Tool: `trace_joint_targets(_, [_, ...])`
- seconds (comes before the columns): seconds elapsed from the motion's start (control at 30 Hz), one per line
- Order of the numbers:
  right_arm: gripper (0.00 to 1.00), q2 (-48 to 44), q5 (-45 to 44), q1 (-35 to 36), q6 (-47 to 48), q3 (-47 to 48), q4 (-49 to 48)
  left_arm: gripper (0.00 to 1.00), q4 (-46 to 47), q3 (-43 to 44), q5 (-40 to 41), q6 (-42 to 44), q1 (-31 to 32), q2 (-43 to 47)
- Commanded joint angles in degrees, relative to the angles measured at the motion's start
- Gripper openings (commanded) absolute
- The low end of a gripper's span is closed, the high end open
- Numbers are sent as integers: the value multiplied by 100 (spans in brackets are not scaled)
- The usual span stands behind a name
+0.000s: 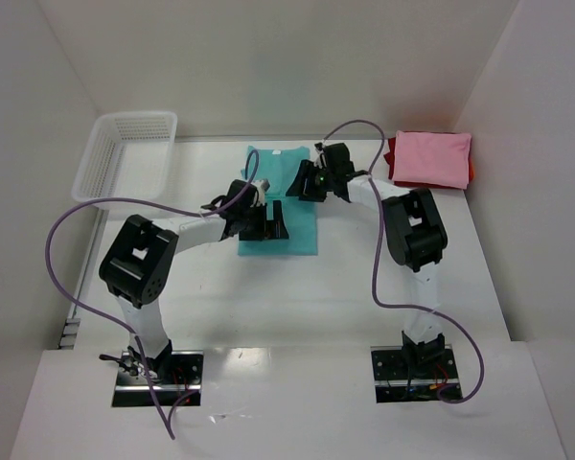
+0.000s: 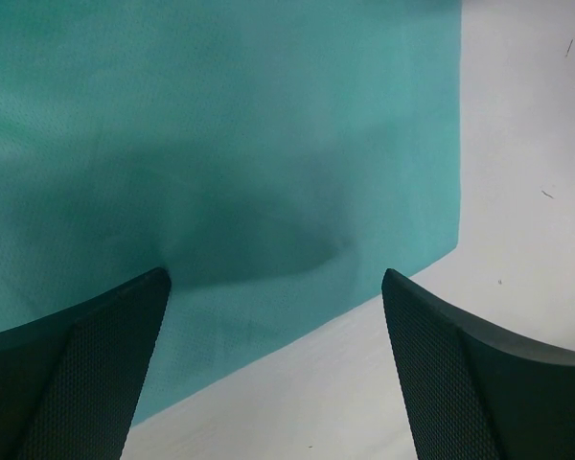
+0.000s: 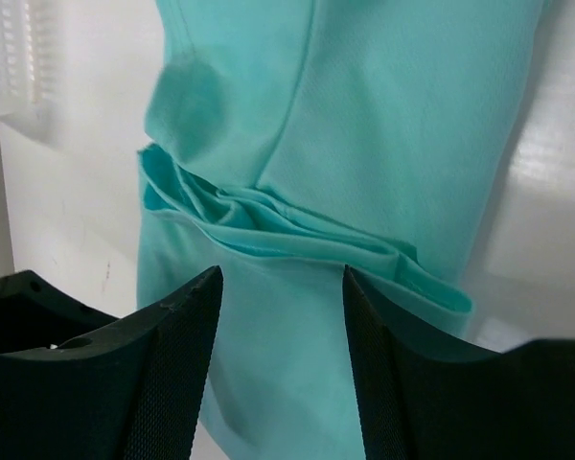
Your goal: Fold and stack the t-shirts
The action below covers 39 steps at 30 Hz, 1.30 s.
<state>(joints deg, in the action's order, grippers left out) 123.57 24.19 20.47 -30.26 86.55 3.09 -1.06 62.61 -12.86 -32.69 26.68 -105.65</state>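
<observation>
Nothing legible shows anywhere. A small pale patch (image 1: 278, 151) at the far end of the teal t-shirt (image 1: 302, 236), beyond the left gripper (image 1: 266, 226), is too small to read.

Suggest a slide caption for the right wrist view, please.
Open right gripper poised above a bunched fold in the teal-green t-shirt on the white table.
</observation>
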Motion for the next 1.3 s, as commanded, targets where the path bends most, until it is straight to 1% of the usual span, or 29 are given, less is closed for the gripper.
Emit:
trace_joint_targets(0.0, [59,-235,-81,-25,186,554,-65,100,-322,206,177,69,4,209])
trace_joint_targets(0.07, [64,-589,-132,-77,238,556,-12,100,-575,443,353,191,4,498])
trace_joint_targets(0.1, [66,-741,-133,-78,325,437,-10,100,-580,445,406,192,4,629])
trace_joint_targets(0.13, [70,-882,-184,-78,328,365,41,100,-656,505,509,243,4,896])
trace_joint_targets(0.17, [72,-1174,-186,-146,328,286,152,100,-735,507,572,245,4,1041])
trace_joint_targets(0.2, [73,-1337,-245,-199,328,39,157,100,-738,507,574,245,4,1164])
trace_joint_targets(0.23, [79,-1495,-248,-201,328,-140,157,100,-839,440,667,195,4,1379])
trace_joint_targets(0.27, [83,-1661,-248,-252,328,-340,157,100,-994,436,797,92,-54,1473])
trace_joint_targets(0.3, [87,-2004,-248,-254,328,-776,157,100,-1077,286,853,87,-116,1602])
trace_joint_targets(0.33, [96,-2187,-314,-254,328,-1022,157,100,-1247,220,989,-46,-119,1658])
trace_joint_targets(0.37, [100,-2339,-413,-254,248,-1464,157,100,-1304,145,1044,-101,-174,1661])
trace_joint_targets(0.43, [100,-2763,-540,-254,178,-2104,95,100,-1371,-114,964,-168,-251,1723])
trace_joint_targets(0.6, [100,-3224,-433,-254,-77,-3008,157,100,-1274,-591,325,-408,-690,1723])
trace_joint_targets(0.77, [100,-3704,-467,-201,-386,-3794,-130,100,-1213,-867,311,-493,-848,1881])
trace_joint_targets(0.87, [100,-3819,-582,-99,-454,-3929,-142,97,-1172,-1011,270,-493,-848,1842])
trace_joint_targets(0.93, [95,-3831,-582,-87,-491,-4006,-210,95,-1026,-1066,30,-493,-848,1758])
trace_joint_targets(1.0, [91,-3770,-582,-26,-507,-4006,-291,93,-904,-1137,-147,-493,-848,1634])
trace_joint_targets(1.07, [85,-3592,-623,115,-507,-4006,-292,91,-887,-1137,-173,-493,-848,1556])
trace_joint_targets(1.17, [81,-3340,-814,361,-568,-3944,-292,90,-887,-1137,-111,-493,-848,1477])
trace_joint_targets(1.27, [80,-3097,-1021,502,-654,-3822,-189,89,-887,-1190,9,-441,-848,1424])
